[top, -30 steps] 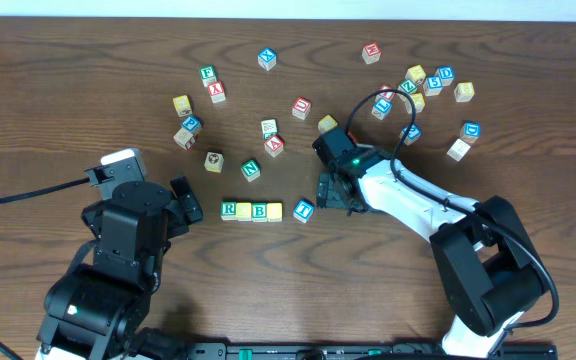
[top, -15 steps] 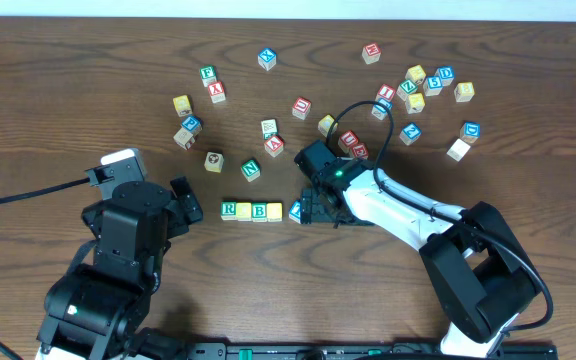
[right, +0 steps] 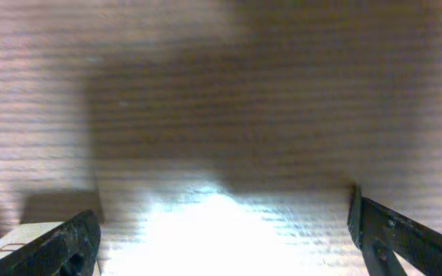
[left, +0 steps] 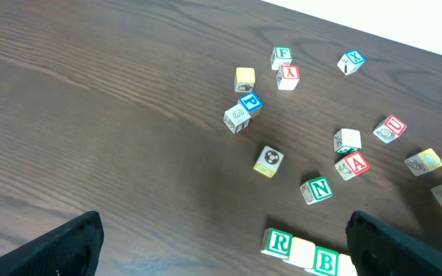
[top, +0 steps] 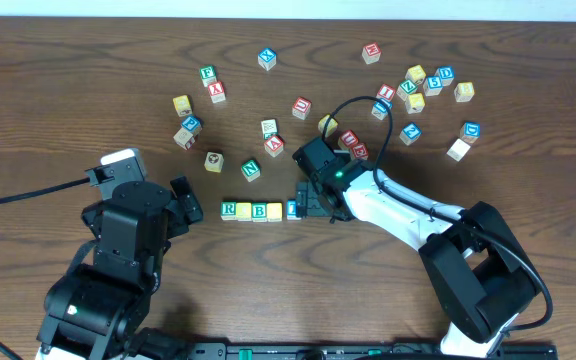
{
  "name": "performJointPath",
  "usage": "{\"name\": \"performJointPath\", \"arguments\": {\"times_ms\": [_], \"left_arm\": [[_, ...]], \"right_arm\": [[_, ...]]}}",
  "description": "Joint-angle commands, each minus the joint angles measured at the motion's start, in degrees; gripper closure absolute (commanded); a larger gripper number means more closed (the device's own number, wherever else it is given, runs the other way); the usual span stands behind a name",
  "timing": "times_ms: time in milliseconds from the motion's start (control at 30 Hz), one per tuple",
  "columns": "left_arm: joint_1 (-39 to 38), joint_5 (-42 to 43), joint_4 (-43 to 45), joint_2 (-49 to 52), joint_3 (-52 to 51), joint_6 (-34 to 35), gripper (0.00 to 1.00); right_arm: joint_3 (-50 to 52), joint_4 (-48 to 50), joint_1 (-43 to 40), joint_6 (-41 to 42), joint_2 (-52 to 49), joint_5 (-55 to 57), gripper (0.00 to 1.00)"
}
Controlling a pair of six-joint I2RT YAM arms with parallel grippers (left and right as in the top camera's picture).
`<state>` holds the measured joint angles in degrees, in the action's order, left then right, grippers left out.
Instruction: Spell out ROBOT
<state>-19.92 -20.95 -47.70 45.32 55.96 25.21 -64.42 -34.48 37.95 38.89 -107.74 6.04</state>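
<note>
**ROBOT row: looks spelled, just needs a tidy check**

Counting from the overhead: green R cube (top: pixel 229 209), first yellow-faced cube (top: pixel 244 210), green B cube (top: pixel 259 211), second yellow-faced cube (top: pixel 274 211), all touching in one straight row near the front middle of the desk (top: pixel 88 80). Reading the two yellow ones as the O's, though can't make out any letter on them from up there. Then the blue T cube (top: pixel 293 211) at the right end of the row, just beside the second yellow one. Half hidden under the right arm, so can't say for sure whether touching or sitting square.

Right tool (right: pixel 225 244): low over that end of the row, jaws spread wide, nothing between them in the wrist view but bare desk. Only a pale cube corner (right: pixel 21 234) peeking out behind one finger at the frame edge; can't tell which cube. So not holding anything.

Left tool (left: pixel 222 253): also wide and empty, hovering off to the left of the row, apart from the R.

Verdict: five of five in place by the look of it, so basically done. Left to do, as a guess: lift the right arm away without bumping the T, and maybe nudge the T flush. Green N cube (top: pixel 251 170) just behind the row, plus the loose cubes (top: pixel 413 75) scattered across the back of the desk, none of them needed.
</note>
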Motion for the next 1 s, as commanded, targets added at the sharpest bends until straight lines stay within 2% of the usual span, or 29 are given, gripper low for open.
{"name": "performJointPath", "arguments": {"times_ms": [0,967], "left_arm": [[0.3,-0.8,0.0,0.0,1.3,-0.8,0.01],[0.3,-0.8,0.0,0.0,1.3,-0.8,0.01]], "right_arm": [[0.3,0.7,0.2,-1.9,-0.9,0.0,0.01],[0.3,1.6,1.2,-2.7,-0.9,-2.4,0.01]]}}
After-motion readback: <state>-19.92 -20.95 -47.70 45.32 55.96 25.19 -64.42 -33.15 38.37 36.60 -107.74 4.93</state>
